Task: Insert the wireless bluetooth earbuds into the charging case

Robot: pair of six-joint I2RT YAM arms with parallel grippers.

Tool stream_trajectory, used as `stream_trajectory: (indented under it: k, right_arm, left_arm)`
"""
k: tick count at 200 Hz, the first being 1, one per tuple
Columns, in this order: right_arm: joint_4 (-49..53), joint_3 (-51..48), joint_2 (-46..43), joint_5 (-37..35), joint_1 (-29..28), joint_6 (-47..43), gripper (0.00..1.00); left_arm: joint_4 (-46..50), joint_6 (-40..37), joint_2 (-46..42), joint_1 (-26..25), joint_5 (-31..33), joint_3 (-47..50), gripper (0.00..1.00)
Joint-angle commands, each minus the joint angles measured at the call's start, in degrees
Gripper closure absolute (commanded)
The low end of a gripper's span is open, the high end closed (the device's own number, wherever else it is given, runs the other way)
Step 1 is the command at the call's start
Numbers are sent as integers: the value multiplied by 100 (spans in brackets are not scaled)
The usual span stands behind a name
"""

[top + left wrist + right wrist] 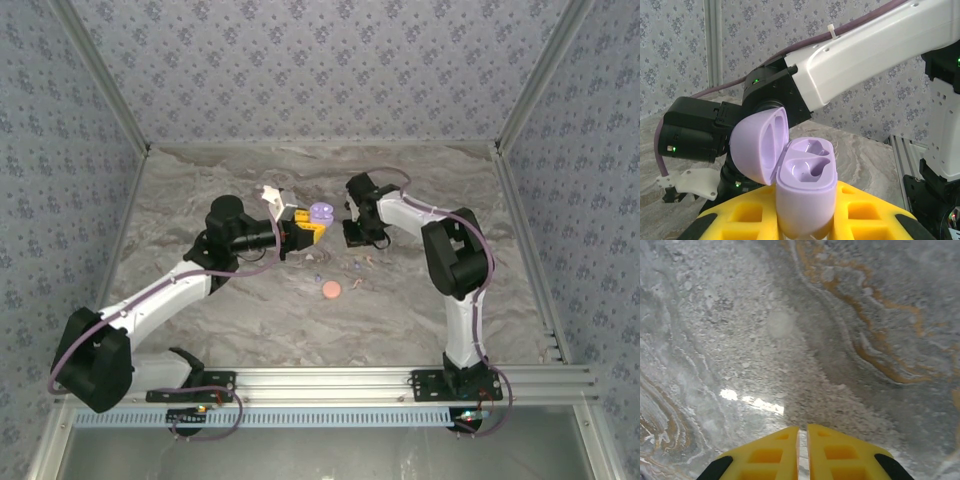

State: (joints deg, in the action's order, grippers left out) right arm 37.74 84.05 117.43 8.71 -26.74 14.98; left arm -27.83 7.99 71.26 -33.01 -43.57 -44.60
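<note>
The left end effector (pixel 303 228) is clamped on the open lavender charging case (pixel 320 212) at centre frame in the top view, its cavities bare. The right end effector (pixel 356 234) has its fingers slightly apart. The earbuds (pixel 356 267) lie on the bench (pixel 400 320) just below it in the frame, nearer the right arm. They are too small to tell their long axes.

One open lavender charging case (pixel 805 192), one pinkish-orange disc (pixel 331 290), and several tiny earbuds (pixel 357 267), too small to count exactly.

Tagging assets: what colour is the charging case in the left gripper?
Lavender: the charging case shows best in the left wrist view.
</note>
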Motion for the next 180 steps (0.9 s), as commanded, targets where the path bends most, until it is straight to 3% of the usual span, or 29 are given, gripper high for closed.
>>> stream_trajectory:
  k: [1, 94, 180]
  right_arm:
    - [304, 80, -143, 19, 57, -200, 83]
    - [419, -1004, -1232, 780, -29, -778, 81]
    - [278, -1321, -1028, 644, -204, -680, 83]
  left_arm:
    - [41, -131, -170, -35, 40, 13, 79]
    - [57, -135, -192, -37, 28, -1, 78]
    - [49, -130, -196, -39, 24, -12, 78]
